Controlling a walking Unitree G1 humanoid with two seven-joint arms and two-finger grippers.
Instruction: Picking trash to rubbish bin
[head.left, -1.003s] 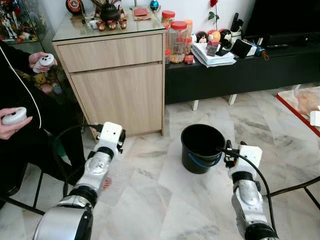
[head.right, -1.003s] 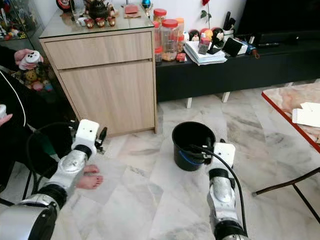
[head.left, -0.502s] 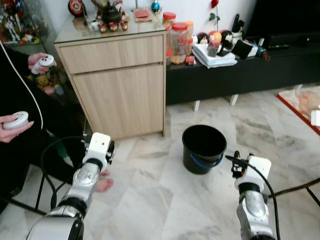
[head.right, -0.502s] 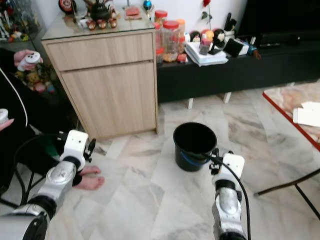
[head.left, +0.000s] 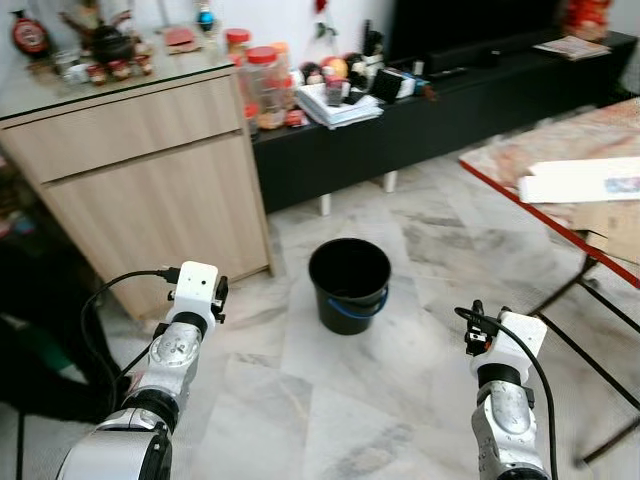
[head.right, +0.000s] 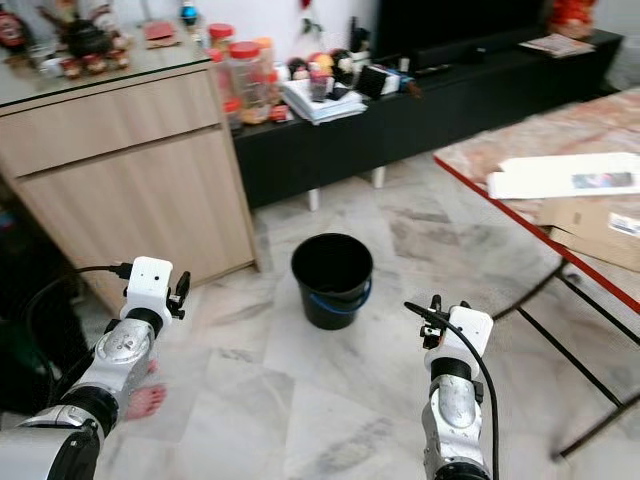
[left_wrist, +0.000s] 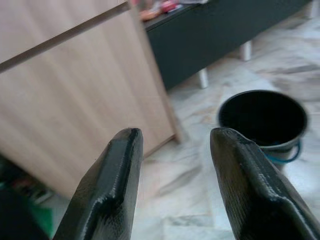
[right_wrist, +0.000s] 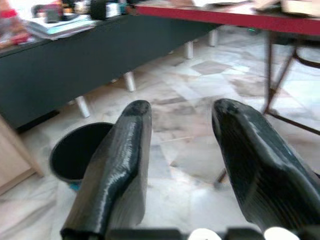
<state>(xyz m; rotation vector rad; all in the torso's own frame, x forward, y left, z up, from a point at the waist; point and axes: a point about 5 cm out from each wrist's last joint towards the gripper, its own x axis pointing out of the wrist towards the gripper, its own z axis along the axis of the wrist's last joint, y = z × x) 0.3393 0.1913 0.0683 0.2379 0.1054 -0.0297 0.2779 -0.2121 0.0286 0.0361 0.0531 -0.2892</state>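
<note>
A black bucket (head.left: 350, 285) with a blue handle stands open on the marble floor, ahead and between my arms. My left gripper (head.left: 218, 295) is held low, to the left of the bucket and near the wooden cabinet (head.left: 150, 170). The left wrist view shows its fingers (left_wrist: 112, 175) spread open and empty, with the bucket (left_wrist: 263, 117) beyond them. My right gripper (head.left: 476, 325) hangs low, to the right of the bucket and nearer me. It is open and empty too in the right wrist view, where its fingers (right_wrist: 120, 160) point past the bucket (right_wrist: 80, 155).
A red-edged table (head.left: 520, 165) at the right carries white paper (head.left: 580, 180) and cardboard (head.left: 610, 225); its thin metal legs (head.left: 590, 300) stand near my right arm. A long black TV bench (head.left: 450, 110) runs along the back wall. A person's bare foot (head.right: 148, 400) rests at the left.
The camera has swung to the right: the table has come into view and the seated person has slid out at the left. Both arms stay low with fingers open.
</note>
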